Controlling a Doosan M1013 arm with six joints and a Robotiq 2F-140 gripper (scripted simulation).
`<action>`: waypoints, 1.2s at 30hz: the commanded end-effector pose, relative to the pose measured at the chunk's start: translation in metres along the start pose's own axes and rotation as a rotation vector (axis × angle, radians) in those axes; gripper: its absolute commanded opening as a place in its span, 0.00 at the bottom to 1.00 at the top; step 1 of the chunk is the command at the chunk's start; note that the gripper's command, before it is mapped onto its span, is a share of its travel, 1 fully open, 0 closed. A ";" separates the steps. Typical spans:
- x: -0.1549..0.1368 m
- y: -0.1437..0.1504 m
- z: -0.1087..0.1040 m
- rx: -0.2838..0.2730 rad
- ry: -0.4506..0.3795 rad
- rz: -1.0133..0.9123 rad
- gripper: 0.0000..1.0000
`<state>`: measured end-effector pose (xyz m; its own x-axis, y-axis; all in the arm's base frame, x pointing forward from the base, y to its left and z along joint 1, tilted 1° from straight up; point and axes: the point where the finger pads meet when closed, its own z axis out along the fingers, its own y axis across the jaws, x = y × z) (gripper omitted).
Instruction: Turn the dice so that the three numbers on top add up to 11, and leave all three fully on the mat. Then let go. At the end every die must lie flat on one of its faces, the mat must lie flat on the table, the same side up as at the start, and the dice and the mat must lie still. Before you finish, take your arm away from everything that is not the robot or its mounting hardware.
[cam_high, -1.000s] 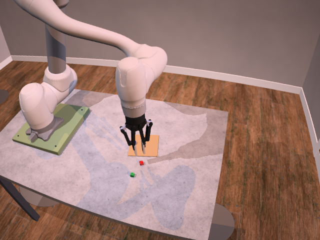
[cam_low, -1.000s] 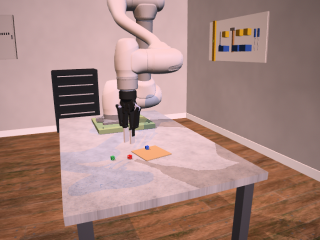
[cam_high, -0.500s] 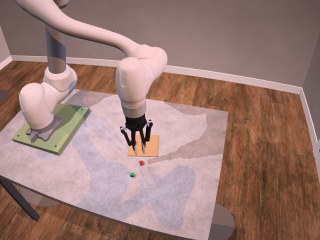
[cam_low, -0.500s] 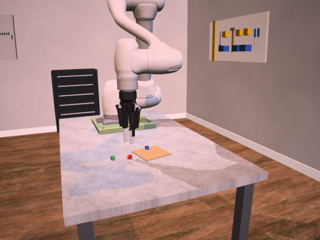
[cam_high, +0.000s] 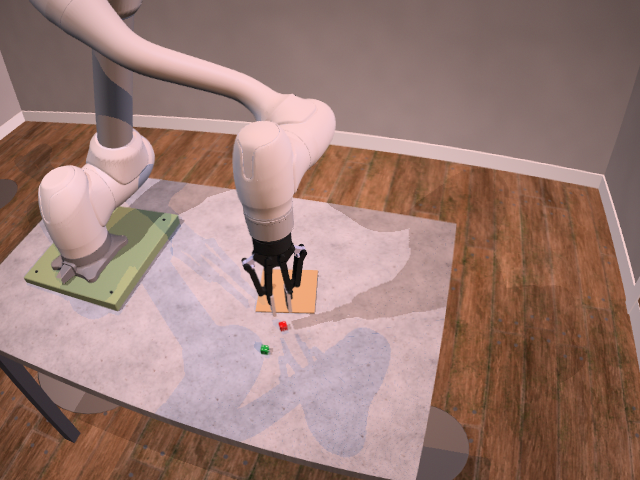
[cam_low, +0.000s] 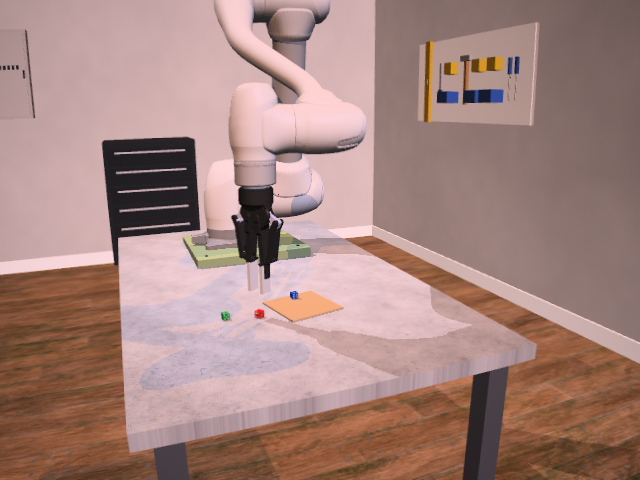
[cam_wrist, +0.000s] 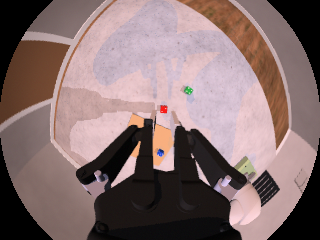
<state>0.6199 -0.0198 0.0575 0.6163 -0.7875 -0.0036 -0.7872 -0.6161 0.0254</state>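
Resting on the orange mat (cam_high: 305, 290) (cam_low: 312, 308) (cam_wrist: 162, 136), the blue die (cam_low: 294, 295) (cam_wrist: 160, 152) is seen in the exterior and wrist views; in the top view it is hidden behind the gripper. The red die (cam_high: 283, 326) (cam_low: 259, 314) (cam_wrist: 163, 109) is placed on the table (cam_high: 361, 279) (cam_low: 361, 289) (cam_wrist: 120, 80), just beside the mat and off it. The green die (cam_high: 265, 349) (cam_low: 225, 315) (cam_wrist: 188, 90) is also set on the table, farther from the mat than the red one. The numbers on top are too small to be read with certainty. Above the tabletop, near the red die, the gripper (cam_high: 281, 313) (cam_low: 256, 291) (cam_wrist: 163, 116) is held pointing down, its fingers parted by a narrow gap; nothing is grasped and no die is touched. Farther out, the robot arm (cam_high: 263, 175) (cam_low: 253, 124) is carried by a green base plate (cam_high: 149, 258) (cam_low: 222, 262) (cam_wrist: 245, 166), and a black drawer cabinet (cam_low: 152, 180) (cam_wrist: 265, 189) is seen beyond the table.
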 end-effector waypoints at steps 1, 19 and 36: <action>0.001 0.002 0.007 0.001 -0.002 0.000 0.19; 0.001 0.002 0.031 0.001 -0.002 0.000 0.19; 0.001 0.002 0.039 0.001 -0.002 0.000 0.19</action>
<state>0.6193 -0.0201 0.0214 0.6162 -0.7876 -0.0044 -0.7873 -0.6161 0.0251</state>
